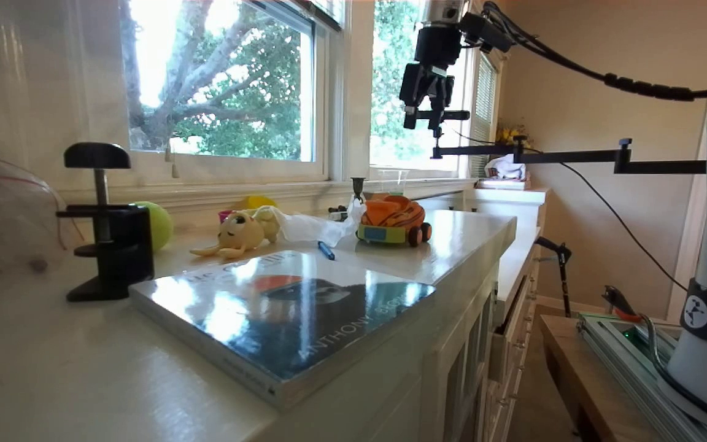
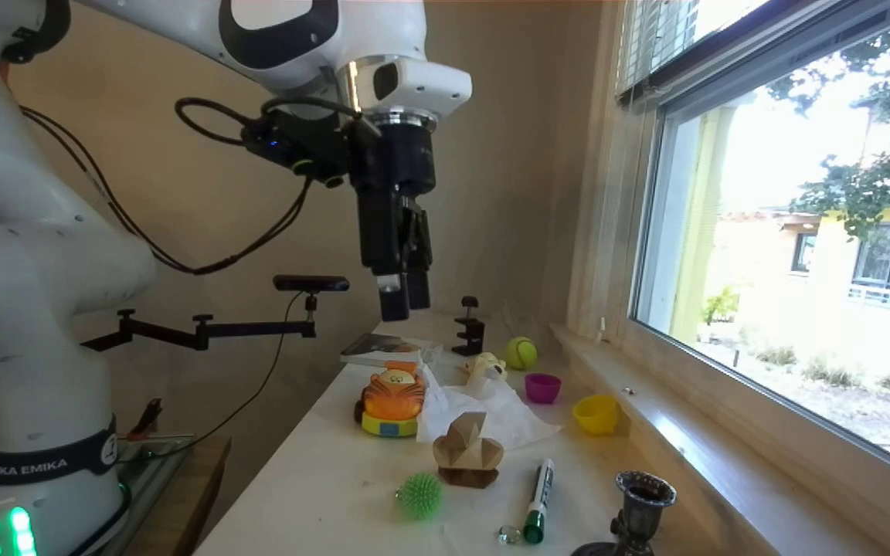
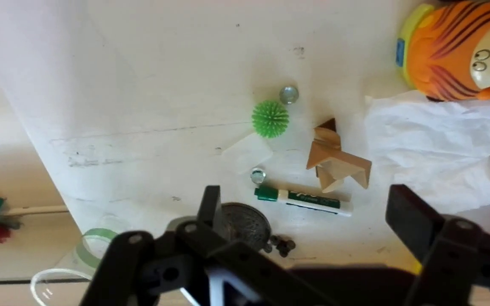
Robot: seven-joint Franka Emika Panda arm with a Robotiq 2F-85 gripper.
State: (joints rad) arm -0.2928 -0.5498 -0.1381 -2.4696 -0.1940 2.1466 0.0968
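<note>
My gripper [image 3: 309, 212] is open, holds nothing and hangs high above the white counter; it also shows in both exterior views [image 1: 424, 120] [image 2: 405, 297]. In the wrist view, a green-capped marker [image 3: 309, 201] lies below, between the fingers in the picture. A brown folded-paper figure [image 3: 338, 163], a green spiky ball [image 3: 270, 119] and two glass marbles [image 3: 289, 94] [image 3: 257, 175] are near it. A dark metal candle holder [image 3: 247, 225] is partly hidden by a finger. An orange tiger toy car [image 3: 453, 51] stands beside crumpled white tissue [image 3: 436, 144].
A book [image 1: 286, 307], a black clamp [image 1: 111, 245], a tennis ball [image 2: 521, 353], a purple cup [image 2: 542, 388], a yellow cup [image 2: 596, 415] and a pale plush toy [image 1: 240, 233] are on the counter. The window sill [image 2: 692, 455] runs alongside. A camera arm [image 1: 568, 156] reaches past the counter.
</note>
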